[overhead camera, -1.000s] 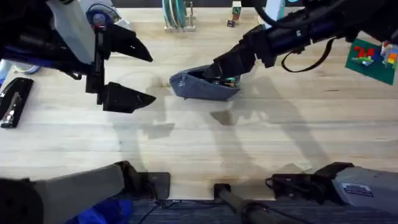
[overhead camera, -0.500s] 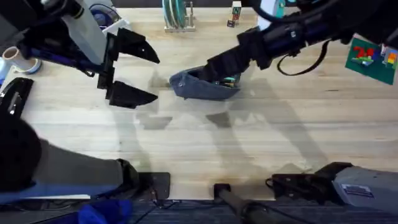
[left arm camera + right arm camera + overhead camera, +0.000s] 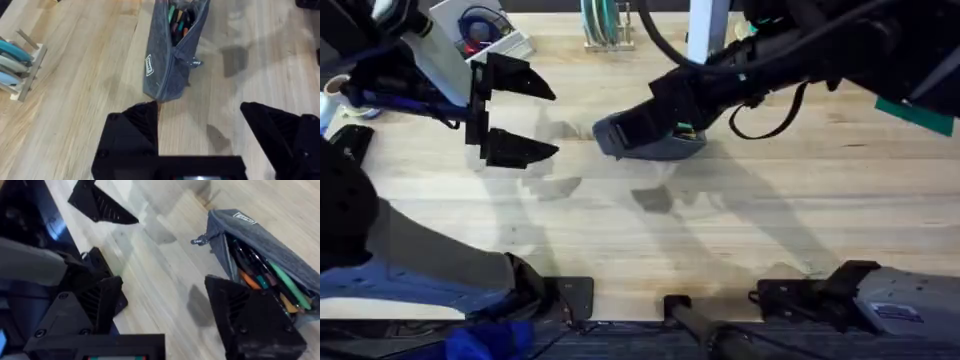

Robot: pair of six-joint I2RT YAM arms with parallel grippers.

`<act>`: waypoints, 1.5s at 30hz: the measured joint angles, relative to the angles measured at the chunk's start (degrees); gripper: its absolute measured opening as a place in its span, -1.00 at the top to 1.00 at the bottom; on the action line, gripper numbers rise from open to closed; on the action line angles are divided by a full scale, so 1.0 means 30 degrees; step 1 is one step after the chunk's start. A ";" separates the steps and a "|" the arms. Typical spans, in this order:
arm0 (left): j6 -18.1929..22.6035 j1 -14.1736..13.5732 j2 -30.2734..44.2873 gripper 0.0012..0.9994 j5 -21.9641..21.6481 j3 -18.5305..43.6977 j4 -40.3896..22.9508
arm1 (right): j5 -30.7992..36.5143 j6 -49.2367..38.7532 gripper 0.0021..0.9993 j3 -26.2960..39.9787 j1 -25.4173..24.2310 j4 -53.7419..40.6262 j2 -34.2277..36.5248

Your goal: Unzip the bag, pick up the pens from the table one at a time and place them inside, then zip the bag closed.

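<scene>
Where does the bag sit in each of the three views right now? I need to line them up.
Overhead: the bag lies upper middle on the table, partly under the right gripper.
Left wrist: top centre, open, pens inside, beyond the open left gripper.
Right wrist: upper right, open mouth showing a green pen.
Shared landmark: the zipper pull at the bag's end, also seen from the right wrist.
</scene>
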 joint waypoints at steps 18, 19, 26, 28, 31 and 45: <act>0.0000 0.0007 0.3612 -0.99 0.0386 0.0007 0.1446 | 0.3184 0.4493 -1.00 0.0000 0.1591 0.1763 0.0000; 0.0000 -0.0005 0.3819 -0.99 0.0423 0.0007 0.1466 | 0.3286 0.4682 -1.00 0.0000 0.1591 0.1840 0.0000; 0.0000 -0.0957 0.5055 -0.99 0.0648 0.0007 0.1161 | 0.3833 0.5461 -0.99 0.0000 0.1591 0.1872 0.0000; 0.0000 -0.1481 0.5146 -0.99 0.0692 0.0000 0.1156 | 0.3861 0.5635 -0.99 0.0000 0.1591 0.1872 0.0000; 0.0000 -0.2210 0.5140 -0.99 0.0759 -0.0152 0.1396 | 0.3883 0.5832 -0.99 0.0000 0.1591 0.1872 0.0007; 0.0000 -0.2331 0.5144 -0.99 0.0856 -0.2098 0.3851 | 0.5289 0.8184 -0.99 0.0000 0.2806 0.1711 0.0751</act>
